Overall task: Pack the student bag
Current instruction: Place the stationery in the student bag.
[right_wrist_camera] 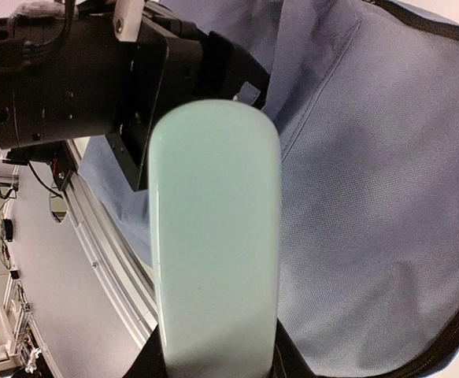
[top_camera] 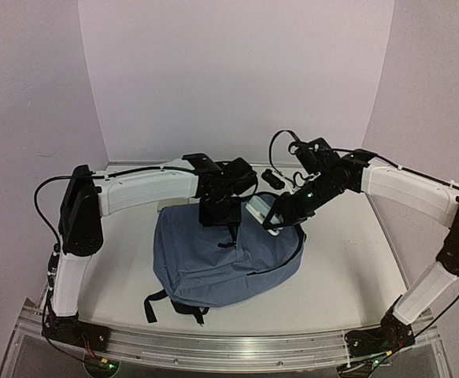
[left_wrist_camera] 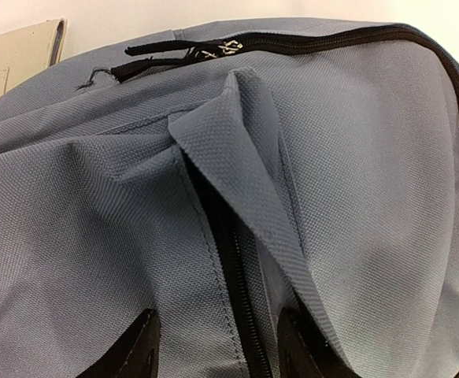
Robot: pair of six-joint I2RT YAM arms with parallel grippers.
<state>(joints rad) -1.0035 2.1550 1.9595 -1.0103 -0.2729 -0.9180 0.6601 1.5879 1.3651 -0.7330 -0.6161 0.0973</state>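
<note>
The bag (top_camera: 213,264) lies mid-worktop (top_camera: 347,268). Your right pincer (right_wrist_camera: 217,366) is clamped on a mint case (right_wrist_camera: 213,236) at its top. Your left pincer (left_wrist_camera: 217,350) stands apart, astride the zipper (left_wrist_camera: 237,276). You're at insertion: pinch the flap (left_wrist_camera: 237,165) and lift to open a mouth.

The student bag (left_wrist_camera: 355,197) is matt, coarsely woven cloth with a black zip (left_wrist_camera: 331,38), the pale mint object (right_wrist_camera: 213,236) smooth, glossy plastic.

Plain white walls (top_camera: 237,71) enclose a pale table (top_camera: 347,268)
</note>
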